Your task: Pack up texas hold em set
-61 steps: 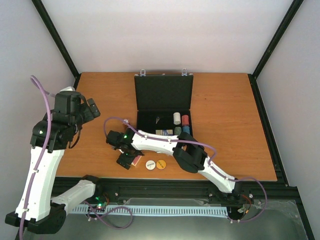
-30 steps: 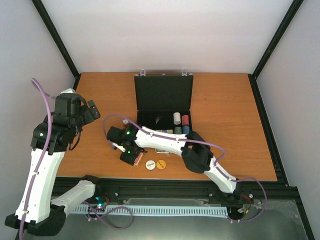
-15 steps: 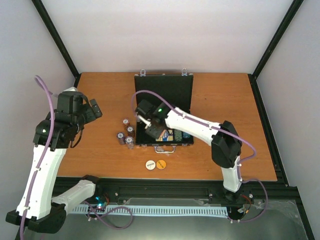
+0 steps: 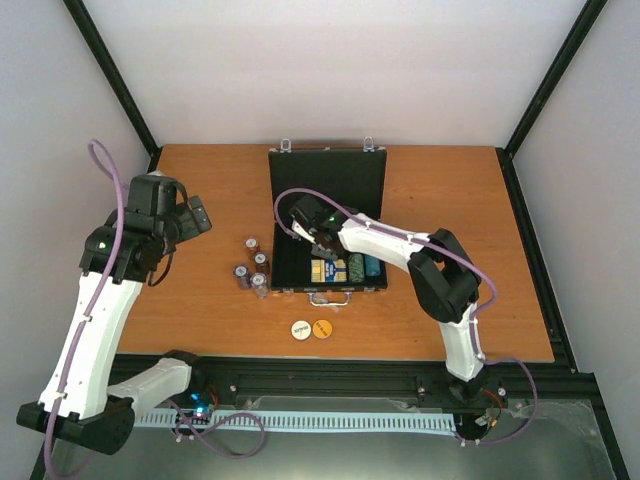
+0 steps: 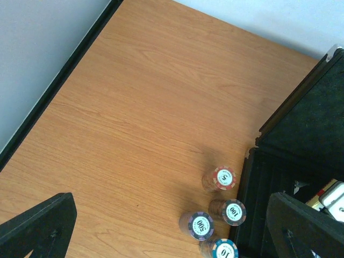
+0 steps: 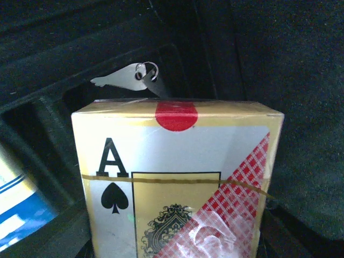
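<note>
Right fingers (image 4: 320, 244) pinch red card deck (image 6: 177, 183), low inside open case (image 4: 330, 185). Left fingers (image 5: 37, 228) spread wide, empty, over bench (image 5: 134, 107). Packed, I judge: blue deck (image 6: 13, 201), some chips. Remaining: 4 chip stacks (image 5: 232, 212) beside case, white disc (image 4: 299, 328), orange disc (image 4: 322, 328), closing lid.

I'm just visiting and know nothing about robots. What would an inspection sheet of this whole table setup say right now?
Surface: orange-brown wooden table.
Job's things: black case lies open; four chip stacks stand on the table left of it; white disc and orange disc lie near the front edge; more chips and a second deck sit inside.
Clutter: small key inside the case.
Tools: left tool open and empty above the table; right tool holds a card deck over the case.
Cables: purple cables run along both arms.
Surroundings: plain walls, black frame.
</note>
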Controlling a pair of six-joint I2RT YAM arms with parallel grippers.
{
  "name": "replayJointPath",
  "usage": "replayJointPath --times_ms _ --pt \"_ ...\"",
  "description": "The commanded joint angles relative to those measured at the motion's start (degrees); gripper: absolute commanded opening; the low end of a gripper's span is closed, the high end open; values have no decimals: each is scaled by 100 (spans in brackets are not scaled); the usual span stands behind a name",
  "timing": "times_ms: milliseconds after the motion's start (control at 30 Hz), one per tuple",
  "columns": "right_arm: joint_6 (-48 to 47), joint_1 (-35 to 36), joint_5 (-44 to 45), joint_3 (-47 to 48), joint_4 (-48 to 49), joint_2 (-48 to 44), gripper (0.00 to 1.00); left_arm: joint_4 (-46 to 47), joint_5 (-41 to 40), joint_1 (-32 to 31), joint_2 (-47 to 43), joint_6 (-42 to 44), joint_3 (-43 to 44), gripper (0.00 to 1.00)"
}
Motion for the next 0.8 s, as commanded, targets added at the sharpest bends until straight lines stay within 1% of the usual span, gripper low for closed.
replayJointPath --times_ms 0,200,367,467,533,633,733,767 --pt "-485 -165 264 95 643 182 35 113 -91 16 139 8 15 100" --pt "-601 -371 70 206 768 314 38 158 -104 18 274 -61 26 100" --pt "-556 -386 -222 230 781 352 44 187 -134 16 369 -79 9 100" --pt "-498 -385 -367 375 709 429 45 228 -125 21 455 -71 30 100" --pt "-433 -385 -613 512 565 490 46 251 -95 16 518 -62 43 100" --pt "-354 -382 -803 581 474 576 53 273 -82 16 576 -53 52 100" --pt "-353 -380 -734 531 513 653 55 282 -79 16 571 -44 33 100" --pt "-347 -376 -744 526 523 662 57 282 -82 19 559 -38 28 100"
